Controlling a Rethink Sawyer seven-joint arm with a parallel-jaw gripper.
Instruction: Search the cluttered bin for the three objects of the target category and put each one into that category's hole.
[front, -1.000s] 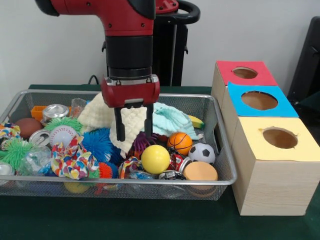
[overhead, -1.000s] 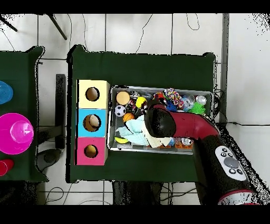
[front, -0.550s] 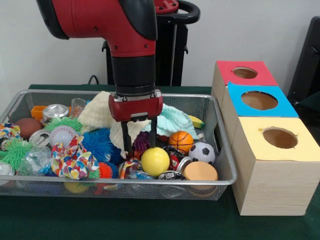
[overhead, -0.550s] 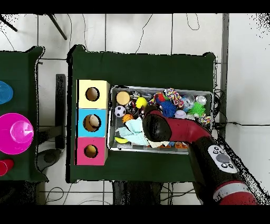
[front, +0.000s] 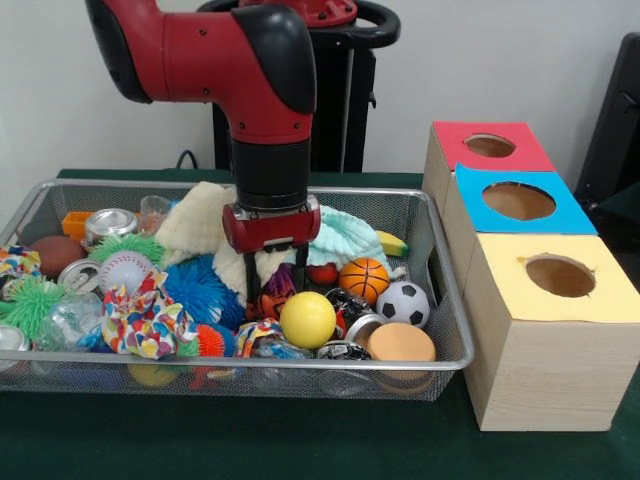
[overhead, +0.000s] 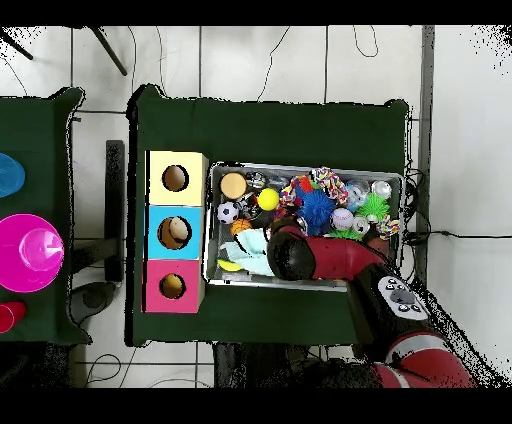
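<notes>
Gripper (front: 276, 291) was down in the mesh bin (front: 440, 330), fingers apart, straddling a small purple-orange toy (front: 276, 292) beside the yellow ball (front: 308, 319), nothing clamped (category unclear). Best to seat deeper, close squarely, avoid snagging the cream cloth (front: 205, 225), then lift toward the boxes (front: 545, 300).

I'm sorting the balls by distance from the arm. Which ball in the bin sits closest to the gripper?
The plain yellow ball, just in front of the gripper. The basketball and soccer ball lie further toward the boxes.
</notes>
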